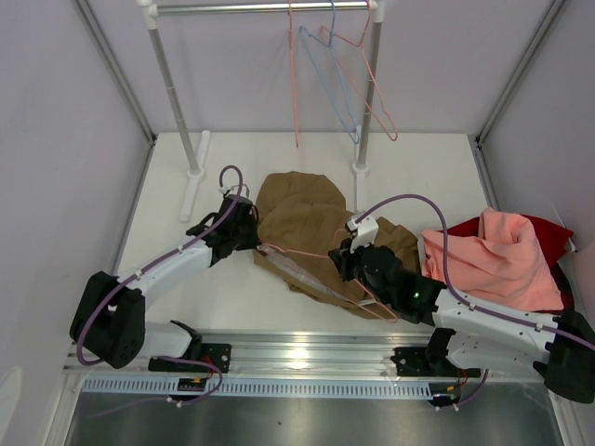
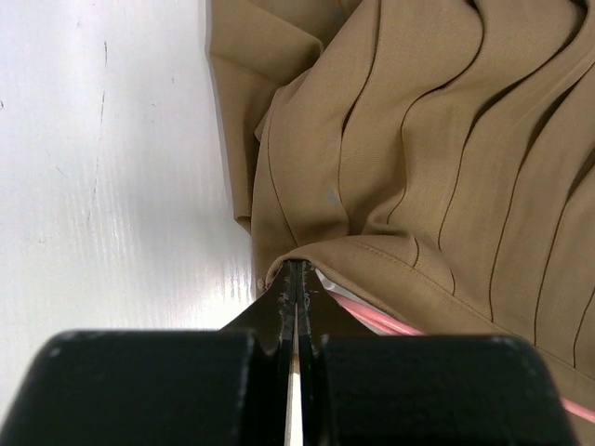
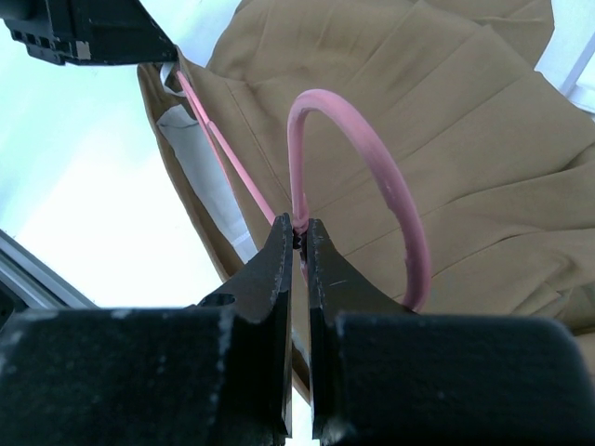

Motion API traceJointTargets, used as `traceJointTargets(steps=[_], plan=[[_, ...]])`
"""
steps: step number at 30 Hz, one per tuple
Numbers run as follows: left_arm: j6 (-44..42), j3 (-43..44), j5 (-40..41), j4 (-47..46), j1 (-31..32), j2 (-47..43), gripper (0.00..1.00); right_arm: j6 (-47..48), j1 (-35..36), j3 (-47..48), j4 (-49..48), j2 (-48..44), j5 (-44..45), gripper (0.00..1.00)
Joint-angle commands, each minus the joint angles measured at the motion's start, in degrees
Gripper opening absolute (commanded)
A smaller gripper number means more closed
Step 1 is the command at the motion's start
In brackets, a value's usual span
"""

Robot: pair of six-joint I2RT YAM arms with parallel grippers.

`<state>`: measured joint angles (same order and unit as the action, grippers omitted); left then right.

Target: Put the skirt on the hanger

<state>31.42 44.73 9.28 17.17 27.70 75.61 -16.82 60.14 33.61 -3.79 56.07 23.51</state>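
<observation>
Nearest the table's (image 1: 177, 302) front edge, the right gripper (image 3: 299, 232) has its jaws pinched fully together on the hanger (image 3: 409, 232), at the twisted neck just under the hook. The hanger lies across the near part of the skirt (image 1: 297, 209). A little farther in, toward the left, the left gripper (image 2: 297, 271) is likewise clamped tight, on the edge of the skirt's waistband, where the pale lining (image 2: 327, 282) shows and one end of the pink wire runs in beside its tips. The skirt is bunched at mid-table. A salmon-pink cloth (image 1: 493, 265) and a dark red cloth (image 1: 550, 232) sit by the right edge, and spare hangers hang from the rack (image 1: 260, 7) along the far edge. The step in hand looks like feeding the hanger into the waist. Next, the right arm probably needs to push the wire deeper while the left holds the band taut, so the other shoulder can slip inside too.
</observation>
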Motion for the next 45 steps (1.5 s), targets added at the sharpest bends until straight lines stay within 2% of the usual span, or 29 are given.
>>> traceJointTargets(steps=[1, 45], plan=[[-1.4, -0.2, 1.4, -2.0, -1.2, -1.5, 0.0, 1.6, 0.1, -0.1, -0.2, 0.4, 0.6, 0.0], [-4.2, -1.5, -6.7, -5.2, 0.2, -3.1, 0.0, 4.0, -0.1, 3.8, -3.3, 2.5, 0.0, 0.0]])
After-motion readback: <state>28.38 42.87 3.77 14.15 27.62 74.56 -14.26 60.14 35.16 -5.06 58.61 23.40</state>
